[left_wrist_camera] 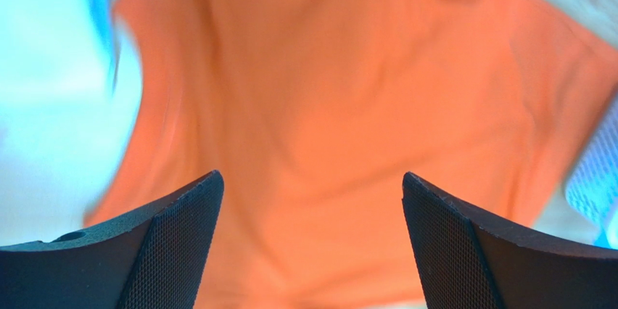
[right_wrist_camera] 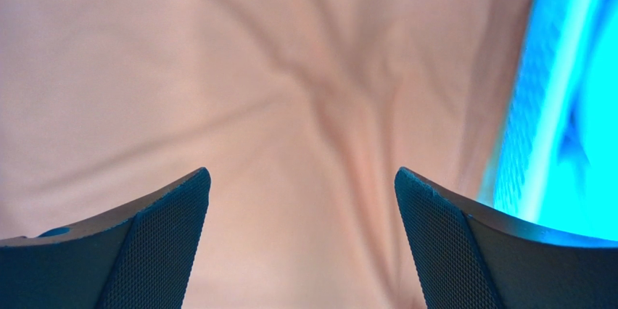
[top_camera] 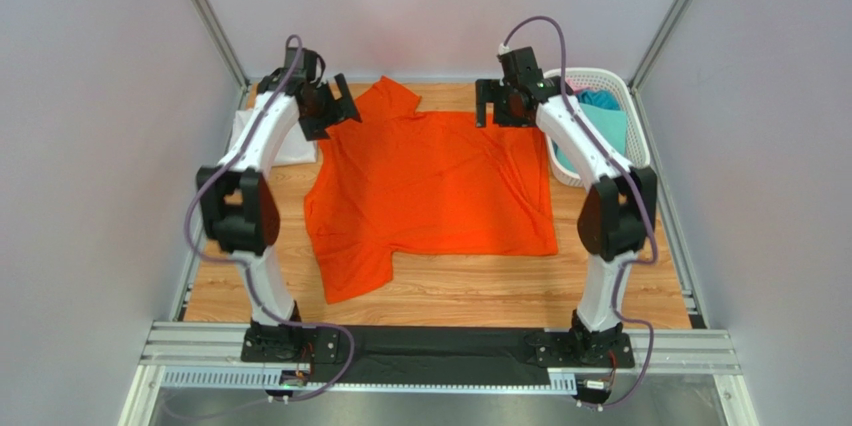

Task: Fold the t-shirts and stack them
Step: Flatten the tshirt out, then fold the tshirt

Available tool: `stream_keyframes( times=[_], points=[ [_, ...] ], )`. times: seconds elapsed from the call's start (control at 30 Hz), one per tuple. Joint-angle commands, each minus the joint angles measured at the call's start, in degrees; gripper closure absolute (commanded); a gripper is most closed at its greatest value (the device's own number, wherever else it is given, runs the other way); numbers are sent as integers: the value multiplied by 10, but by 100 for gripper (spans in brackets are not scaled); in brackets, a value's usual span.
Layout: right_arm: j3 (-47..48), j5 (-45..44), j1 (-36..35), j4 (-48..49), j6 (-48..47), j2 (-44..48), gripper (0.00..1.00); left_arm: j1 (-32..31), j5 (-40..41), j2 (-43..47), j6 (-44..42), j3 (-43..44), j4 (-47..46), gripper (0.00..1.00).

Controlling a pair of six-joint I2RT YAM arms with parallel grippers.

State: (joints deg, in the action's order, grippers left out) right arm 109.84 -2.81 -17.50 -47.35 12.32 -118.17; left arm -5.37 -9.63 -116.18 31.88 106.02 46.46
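A bright orange t-shirt (top_camera: 430,191) lies spread flat on the wooden table, one sleeve at the far left, the other at the near left. My left gripper (top_camera: 333,111) hangs open and empty above its far left corner. In the left wrist view the orange t-shirt (left_wrist_camera: 348,106) fills the space between the open jaws of the left gripper (left_wrist_camera: 312,186). My right gripper (top_camera: 497,106) is open and empty over the shirt's far right corner. In the right wrist view the shirt (right_wrist_camera: 254,91) looks pale under the right gripper (right_wrist_camera: 301,182). A folded white t-shirt (top_camera: 292,146) lies at the left, partly hidden by my left arm.
A white lattice basket (top_camera: 612,78) stands at the far right of the table, holding a teal shirt (top_camera: 600,124). The basket also shows in the right wrist view (right_wrist_camera: 537,106) and in the left wrist view (left_wrist_camera: 595,178). Bare wood (top_camera: 470,291) lies near the shirt's front.
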Motion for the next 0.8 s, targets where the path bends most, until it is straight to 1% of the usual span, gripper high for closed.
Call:
stream_keyframes(
  times=[0.0, 0.03, 0.07, 0.1, 0.13, 0.17, 0.2, 0.23, 0.27, 0.3, 0.33, 0.37, 0.4, 0.47, 0.5, 0.6, 0.7, 0.77],
  points=[
    [-122, -60, -32, 18, 37, 157, 0, -21, 28, 208, 21, -144, 15, 0],
    [-165, -59, -35, 36, 52, 220, 0, -28, 36, 242, 33, -188, 16, 0],
    [-202, -58, -39, 45, 83, 250, 0, -41, 48, 279, 44, -232, 14, 0],
    [-234, -52, -40, 52, 102, 283, 0, -48, 51, 313, 55, -315, 11, 0],
    [-310, -47, -41, 73, 114, 313, 0, -56, 53, 380, 83, -357, 10, 0],
    [-340, -41, -41, 83, 135, 373, 0, -75, 52, 412, 92, -394, 8, 0],
    [-373, -40, -41, 89, 143, 401, 0, -88, 54, 473, 99, -457, 9, 0],
    [-420, -39, -41, 99, 150, 426, 0, -101, 71, 504, 117, -485, 11, 0],
    [-445, -36, -42, 103, 159, 475, 0, -134, 80, 535, 135, -515, 21, 0],
    [-464, -33, -41, 105, 162, 495, 0, -150, 83, 592, 150, -571, 23, 0],
    [-481, -33, -42, 105, 165, 520, 0, -168, 80, 620, 164, -600, 25, 0],
    [-516, -31, -40, 105, 165, 552, 0, -197, 77, 646, 212, -629, 35, 0],
    [-529, -26, -42, 104, 165, 569, 0, -212, 72, 692, 231, -677, 39, 0],
    [-565, -23, -41, 99, 163, 593, 0, -250, 73, 734, 295, -716, 54, 0],
    [-577, -18, -41, 96, 162, 613, 0, -260, 81, 765, 311, -744, 60, 0],
    [-610, -9, -41, 87, 154, 639, 0, -266, 121, 779, 342, -777, 99, 0],
    [-627, -4, -41, 80, 152, 654, 0, -266, 147, 745, 374, -781, 132, 1],
    [-633, -8, -42, 76, 148, 658, 0, -266, 176, 730, 390, -789, 133, 2]
  ],
)
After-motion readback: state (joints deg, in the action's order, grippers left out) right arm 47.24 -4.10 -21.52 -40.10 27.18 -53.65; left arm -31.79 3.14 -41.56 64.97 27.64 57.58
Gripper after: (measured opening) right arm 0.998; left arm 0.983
